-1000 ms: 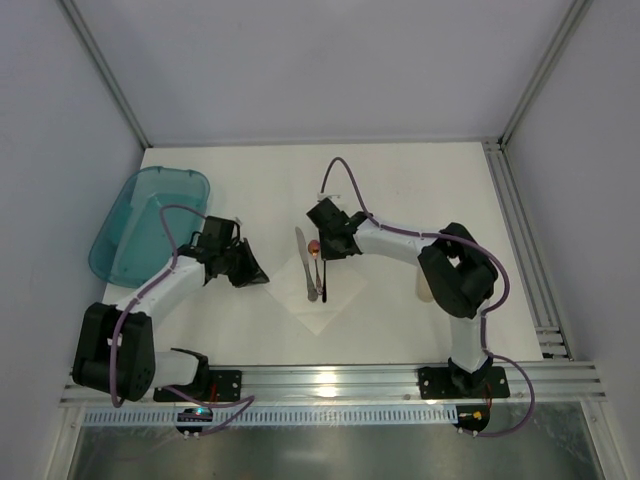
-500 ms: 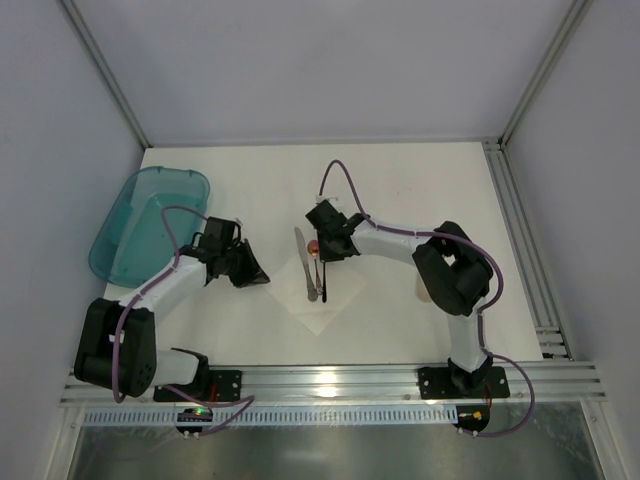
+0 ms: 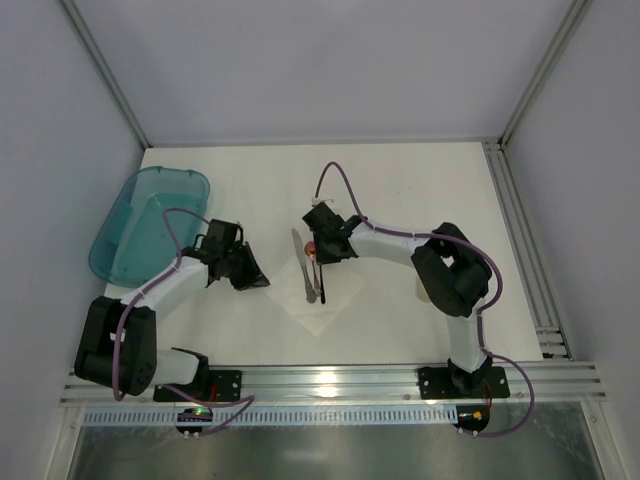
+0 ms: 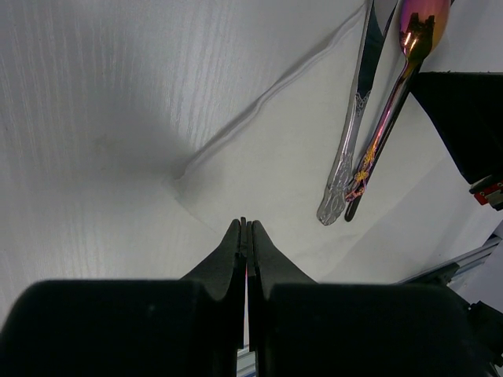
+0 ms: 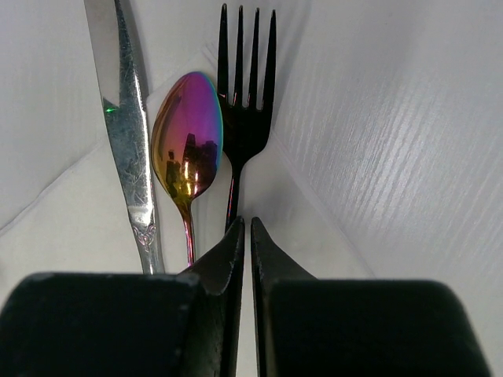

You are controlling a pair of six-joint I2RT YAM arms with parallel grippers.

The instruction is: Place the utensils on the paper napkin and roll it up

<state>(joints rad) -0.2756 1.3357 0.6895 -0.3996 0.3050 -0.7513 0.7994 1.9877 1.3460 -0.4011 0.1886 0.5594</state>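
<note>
The paper napkin (image 3: pixel 326 306) lies as a white diamond between the arms. On it lie a silvery knife (image 3: pixel 303 268), an iridescent spoon (image 3: pixel 314 248) and a black fork (image 3: pixel 323 284), side by side. My right gripper (image 3: pixel 326 257) stands over the fork's handle, its jaws almost together with nothing between them. The right wrist view shows the knife (image 5: pixel 128 149), spoon (image 5: pixel 187 141), fork (image 5: pixel 245 118) and gripper (image 5: pixel 244 224). My left gripper (image 3: pixel 257 279) is shut at the napkin's left edge. The left wrist view shows that gripper (image 4: pixel 245 225), the napkin (image 4: pixel 291 157) and the knife (image 4: pixel 350 149).
A translucent teal tub (image 3: pixel 140 230) sits tilted at the table's left edge, behind the left arm. An aluminium rail (image 3: pixel 520 240) runs along the table's right side. The right arm's elbow (image 3: pixel 455 270) rises right of the napkin.
My right gripper has shifted slightly to the left over the utensils. The knife has edged a little left. The left gripper has barely moved.
</note>
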